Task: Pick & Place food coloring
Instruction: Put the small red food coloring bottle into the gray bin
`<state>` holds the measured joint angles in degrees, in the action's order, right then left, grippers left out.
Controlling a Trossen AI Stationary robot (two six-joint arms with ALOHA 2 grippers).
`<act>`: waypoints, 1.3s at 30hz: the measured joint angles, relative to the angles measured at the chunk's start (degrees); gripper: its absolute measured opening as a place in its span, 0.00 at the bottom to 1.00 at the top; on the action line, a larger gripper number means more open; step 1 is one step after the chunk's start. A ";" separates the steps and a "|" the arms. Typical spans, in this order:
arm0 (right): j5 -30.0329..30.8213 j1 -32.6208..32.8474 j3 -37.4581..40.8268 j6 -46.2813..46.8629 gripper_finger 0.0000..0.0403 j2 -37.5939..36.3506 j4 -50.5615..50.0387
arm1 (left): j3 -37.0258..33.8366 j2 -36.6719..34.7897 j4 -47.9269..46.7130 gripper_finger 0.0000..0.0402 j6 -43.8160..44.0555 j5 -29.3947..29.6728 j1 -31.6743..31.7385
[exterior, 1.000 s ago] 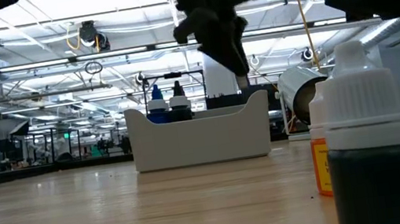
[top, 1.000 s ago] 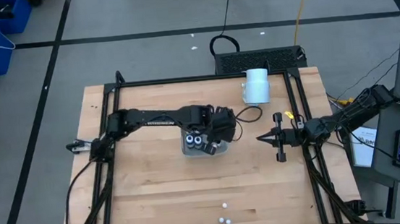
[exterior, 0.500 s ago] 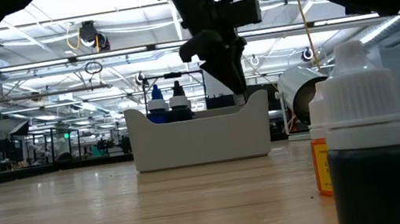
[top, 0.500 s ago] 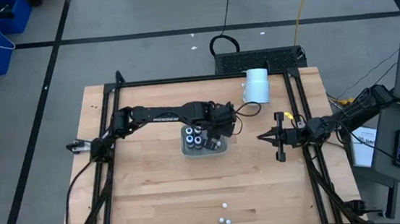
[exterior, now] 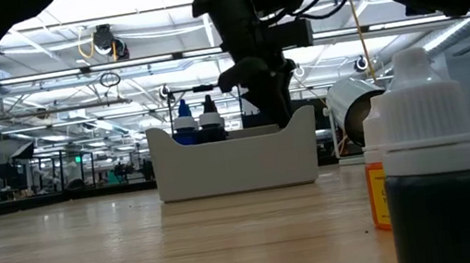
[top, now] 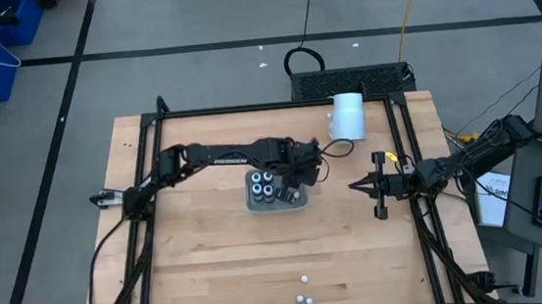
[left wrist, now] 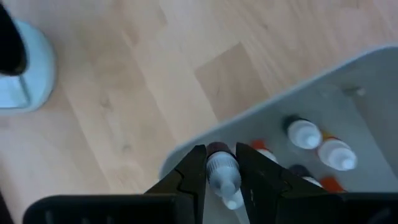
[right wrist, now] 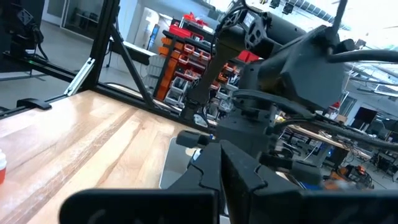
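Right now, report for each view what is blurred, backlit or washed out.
Low view: the nearest white-capped dark bottle is out of focus, and the left arm is a silhouette against bright ceiling lights. Left wrist view: the left pincer and its small white-tipped bottle look soft, the pale grey tray glary. High view: evenly lit.

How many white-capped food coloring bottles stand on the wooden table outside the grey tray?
2: one bottle near the table's front edge, a second bottle beside it. The left arm may hide others.
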<state>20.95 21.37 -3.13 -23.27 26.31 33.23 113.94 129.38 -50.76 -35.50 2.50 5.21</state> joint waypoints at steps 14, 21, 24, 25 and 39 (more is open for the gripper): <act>-0.02 0.00 -0.01 0.00 0.00 0.01 -0.04 | 0.01 0.25 0.28 0.20 0.65 -1.49 1.14; -0.05 -0.01 0.00 0.02 0.00 0.01 -0.01 | 0.03 2.02 0.89 0.20 -1.51 2.31 0.41; -0.07 -0.01 0.00 0.02 0.00 0.01 -0.03 | 0.01 2.03 1.13 0.20 -0.87 2.28 0.43; -0.07 -0.01 -0.01 0.02 0.00 0.01 -0.02 | 0.01 1.99 1.15 0.20 -0.85 2.30 0.49; -0.07 0.00 0.01 0.02 0.00 0.01 -0.02 | 0.01 1.97 1.09 0.27 0.73 -0.98 0.84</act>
<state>20.88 21.36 -3.12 -23.24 26.33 33.21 113.95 131.35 -49.66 -34.77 1.52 6.04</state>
